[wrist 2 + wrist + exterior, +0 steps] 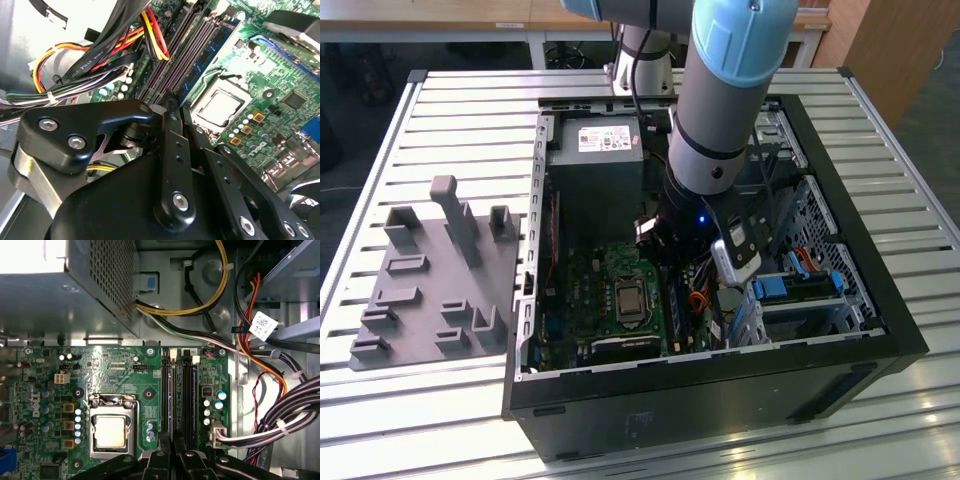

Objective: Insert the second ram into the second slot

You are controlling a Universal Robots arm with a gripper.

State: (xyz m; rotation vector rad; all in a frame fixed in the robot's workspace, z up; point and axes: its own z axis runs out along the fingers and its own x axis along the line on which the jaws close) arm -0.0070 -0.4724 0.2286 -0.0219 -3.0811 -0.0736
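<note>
Hovering over memory slots; tool fingers nearly together; gripping nothing visible; blue ram seated.

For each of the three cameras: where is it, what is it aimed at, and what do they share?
Exterior view: off the arm, above, looking into the open computer case; the arm reaches in.
First wrist view: on the arm, facing the motherboard and RAM slots.
Second wrist view: on the arm, past the gripper.
Both wrist views share the CPU socket.

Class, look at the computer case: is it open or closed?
Open: the computer case has no side cover, so the motherboard inside lies in full view.
</note>
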